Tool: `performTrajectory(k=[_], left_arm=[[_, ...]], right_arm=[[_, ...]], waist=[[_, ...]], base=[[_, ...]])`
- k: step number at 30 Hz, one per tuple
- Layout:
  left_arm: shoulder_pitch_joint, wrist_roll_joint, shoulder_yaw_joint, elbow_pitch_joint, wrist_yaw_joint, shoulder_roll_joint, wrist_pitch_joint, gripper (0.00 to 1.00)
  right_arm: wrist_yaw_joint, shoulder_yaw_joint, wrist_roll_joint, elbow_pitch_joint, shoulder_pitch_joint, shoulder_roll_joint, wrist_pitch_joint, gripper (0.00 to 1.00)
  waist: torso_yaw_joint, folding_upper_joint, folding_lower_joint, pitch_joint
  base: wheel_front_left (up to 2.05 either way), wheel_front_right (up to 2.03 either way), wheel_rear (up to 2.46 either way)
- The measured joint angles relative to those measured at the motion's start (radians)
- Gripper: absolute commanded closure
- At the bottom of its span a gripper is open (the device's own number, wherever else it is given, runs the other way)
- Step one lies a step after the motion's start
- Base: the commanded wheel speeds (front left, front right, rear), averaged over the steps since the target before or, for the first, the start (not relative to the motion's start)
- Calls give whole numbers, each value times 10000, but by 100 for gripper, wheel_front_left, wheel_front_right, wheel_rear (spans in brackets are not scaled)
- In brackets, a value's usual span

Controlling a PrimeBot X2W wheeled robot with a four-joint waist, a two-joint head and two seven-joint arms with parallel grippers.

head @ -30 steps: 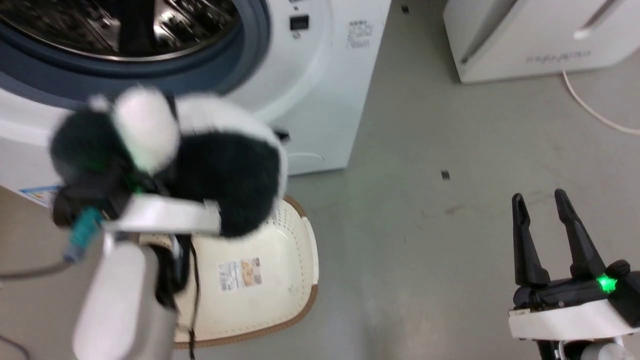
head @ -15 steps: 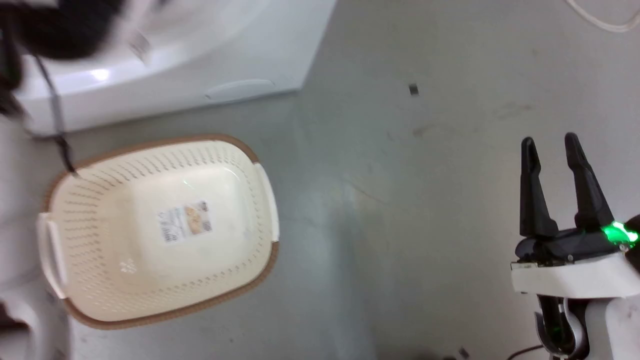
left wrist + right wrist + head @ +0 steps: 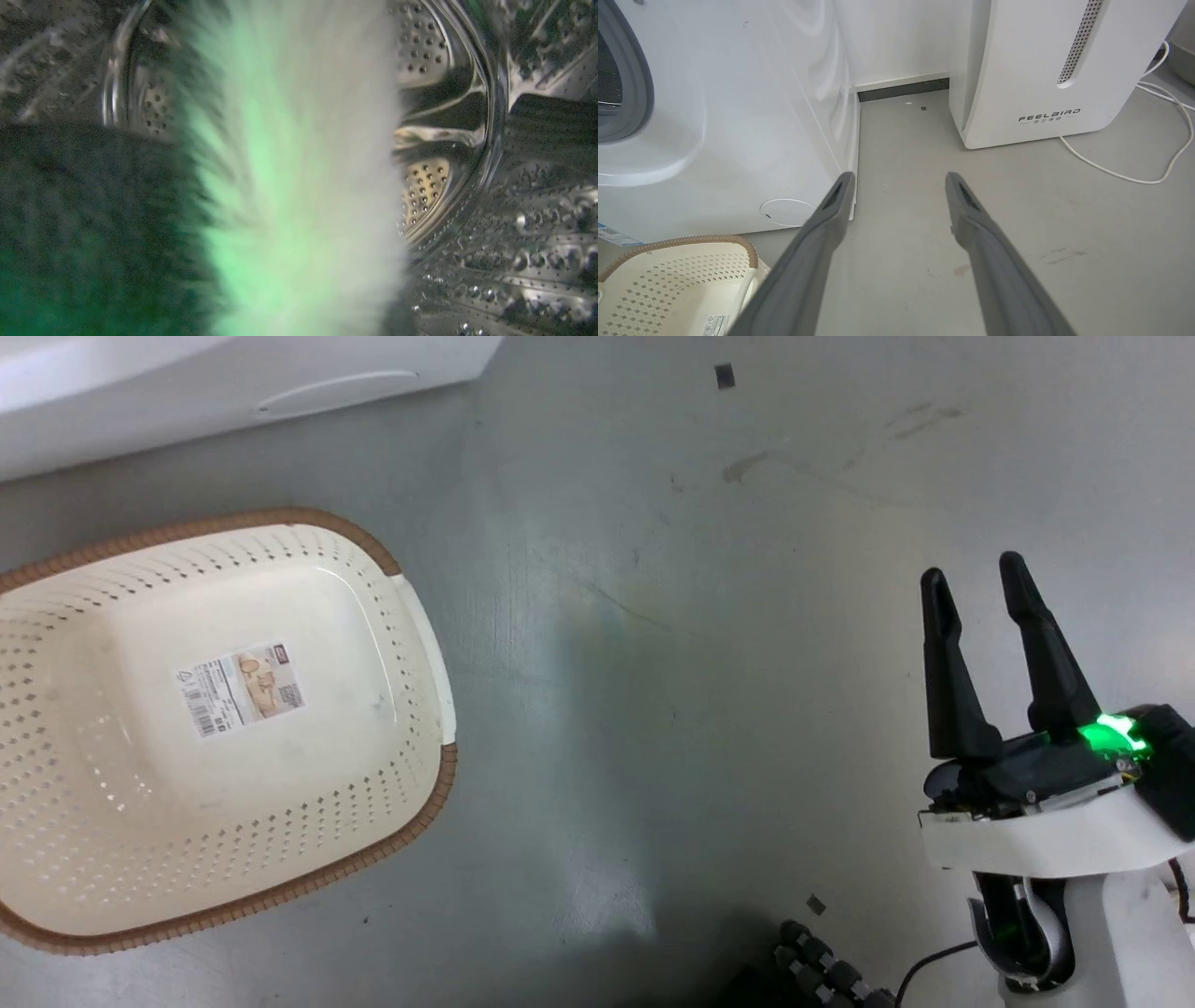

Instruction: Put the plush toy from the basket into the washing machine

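Observation:
Blurred black-and-white fur of the plush toy (image 3: 289,186) presses close to the left wrist camera, tinted green, with the washing machine's shiny steel drum (image 3: 467,140) all round it. My left gripper's fingers are buried under that fur. The cream basket (image 3: 280,518) lies on the floor with nothing in it, its paper label showing, just below the washing machine's white base (image 3: 187,392). My right gripper (image 3: 973,574) hovers open and holds nothing, over bare floor well right of the basket. In the right wrist view the right gripper (image 3: 900,179) points at the washing machine's corner (image 3: 738,116), with the basket (image 3: 682,280) at lower left.
The white FEELBIRD appliance (image 3: 1041,70) stands right of the washer against the wall, a white cable (image 3: 1111,172) trailing from it over the grey floor. A dark ribbed hose (image 3: 826,971) shows at the bottom edge of the head view.
The head camera has tilted down, so the washer door and my left arm with the plush toy have left its picture. The right gripper stays open.

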Motion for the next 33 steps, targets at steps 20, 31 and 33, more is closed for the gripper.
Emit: performTrajectory(k=[20, 31, 33], left_arm=[[-29, -17, -1039, 3363, -755, -600, 113, 60], [1455, -451, -1041, 4046, -874, -1143, -1275, 0], [2057, -573, -1045, 4103, -932, -1465, -1511, 0]], right_arm=[[2, -102, -13, -144, -330, -67, 0, 0], [2, -742, -395, 71, -235, -165, 0, 0], [2, -903, -546, 150, -151, -196, 0, 0]], waist=[[421, 0, -1, 516], [820, 0, -1, -811], [931, 0, -1, -1231]], base=[[0, 0, 0], [0, 0, 0], [0, 0, 0]])
